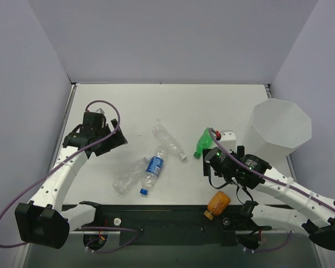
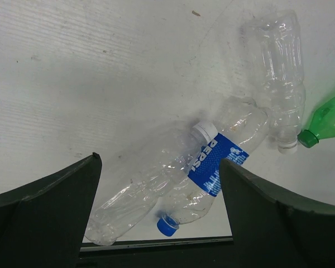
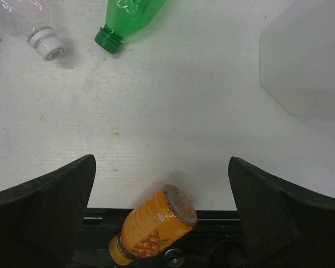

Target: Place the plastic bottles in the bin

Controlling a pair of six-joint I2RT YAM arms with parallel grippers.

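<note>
Bottles: all five lie on the table, none in the bin, which stands at the far right.

Step in hand, as I judge it: the amber bottle. It lies slantwise at the near edge, partly over the black rail, low in the right wrist view. The right gripper hangs above it, jaws wide apart.
- Draw back toward the bases until the body sits between the jaws.
- Turn the wrist so they cross the body, not the cap.
- Mind the rail on descent.

The green bottle lies well left of the bin. At centre are the far clear bottle, the near clear bottle and the blue-label bottle. The left gripper hovers over these, jaws apart.

Writing: the blue label reads "pepsi". The amber label's print is too small to read.
</note>
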